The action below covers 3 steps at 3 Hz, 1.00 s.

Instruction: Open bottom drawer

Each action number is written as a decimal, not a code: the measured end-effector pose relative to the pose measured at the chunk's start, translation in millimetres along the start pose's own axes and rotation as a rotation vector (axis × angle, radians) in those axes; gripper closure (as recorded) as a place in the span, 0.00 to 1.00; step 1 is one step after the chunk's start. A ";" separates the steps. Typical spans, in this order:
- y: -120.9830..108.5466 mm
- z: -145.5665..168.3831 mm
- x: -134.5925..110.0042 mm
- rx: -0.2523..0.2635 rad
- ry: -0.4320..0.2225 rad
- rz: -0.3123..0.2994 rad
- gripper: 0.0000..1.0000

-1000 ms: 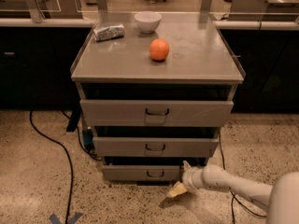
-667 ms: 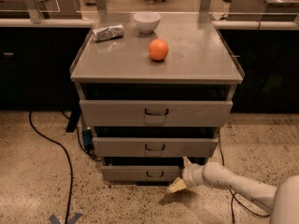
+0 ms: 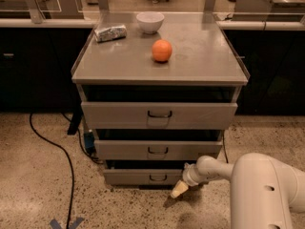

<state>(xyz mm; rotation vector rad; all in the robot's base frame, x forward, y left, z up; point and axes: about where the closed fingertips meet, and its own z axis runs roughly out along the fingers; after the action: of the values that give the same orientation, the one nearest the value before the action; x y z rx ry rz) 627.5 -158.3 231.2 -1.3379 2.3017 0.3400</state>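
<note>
The bottom drawer [image 3: 143,176] is the lowest of three grey drawer fronts in the cabinet, with a small dark loop handle [image 3: 157,177]. Its front stands slightly forward of the cabinet base. My gripper [image 3: 180,189] hangs at the end of the white arm, low near the floor, just right of and in front of the bottom drawer's handle. It does not touch the handle.
The middle drawer [image 3: 157,150] and top drawer [image 3: 159,114] stand above. On the cabinet top [image 3: 200,56] are an orange [image 3: 162,50], a white bowl [image 3: 150,22] and a foil packet [image 3: 110,32]. A black cable [image 3: 62,156] runs over the floor at left.
The gripper has moved left along the floor toward the bottom drawer's handle. The drawers have not moved.
</note>
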 end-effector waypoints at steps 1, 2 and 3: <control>0.0 0.1 0.1 0.000 0.000 0.000 0.00; -3.8 42.6 21.8 -0.033 0.023 0.013 0.00; -4.2 50.1 18.5 -0.041 0.019 0.011 0.00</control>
<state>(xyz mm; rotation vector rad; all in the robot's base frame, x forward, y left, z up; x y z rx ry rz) 636.2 -152.9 178.6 -1.3552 2.3304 0.3816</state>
